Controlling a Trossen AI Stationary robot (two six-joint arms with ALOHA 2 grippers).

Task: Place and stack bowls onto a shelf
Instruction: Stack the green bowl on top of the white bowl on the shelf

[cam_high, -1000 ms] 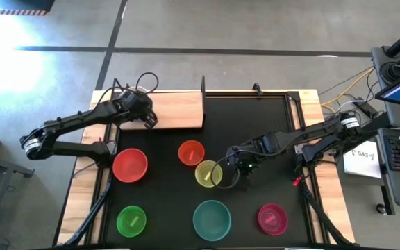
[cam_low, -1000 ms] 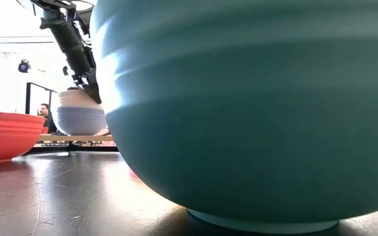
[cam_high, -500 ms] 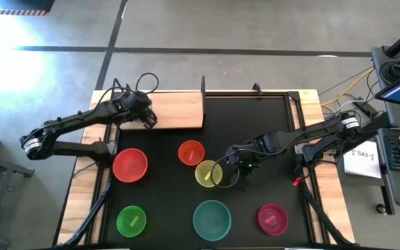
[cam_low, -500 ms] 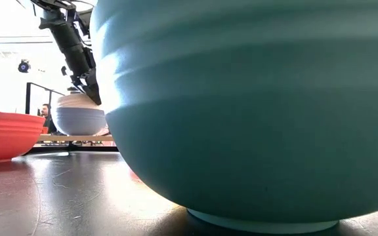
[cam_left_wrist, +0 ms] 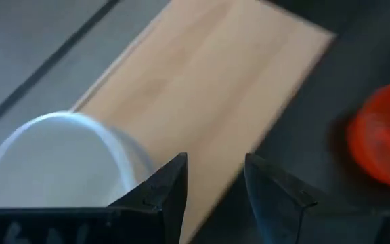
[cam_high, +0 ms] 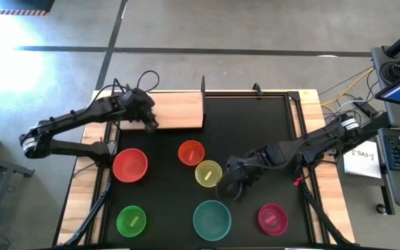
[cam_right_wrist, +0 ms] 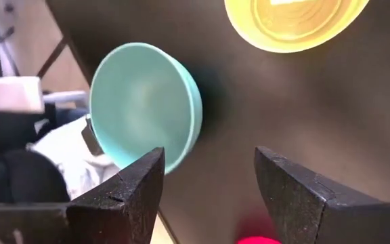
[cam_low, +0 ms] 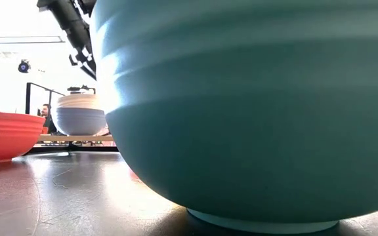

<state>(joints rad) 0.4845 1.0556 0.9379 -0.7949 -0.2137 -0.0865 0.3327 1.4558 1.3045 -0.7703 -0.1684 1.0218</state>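
Since the white bowl [cam_left_wrist: 53,163] is nested in the blue bowl [cam_low: 81,121] on the shelf [cam_high: 179,110], the left claw [cam_left_wrist: 212,193] hangs spread just above it. Right claw [cam_right_wrist: 208,186], spread too, hovers near the teal bowl, probably next.

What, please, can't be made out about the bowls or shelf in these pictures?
- High view: stacked white plastic bowl on the light wooden shelf is hidden under the left gripper.
- Low view: round teal plastic bowl blocks most of the view behind it.
- Left wrist view: small orange bowl is blurred and edge-cut.
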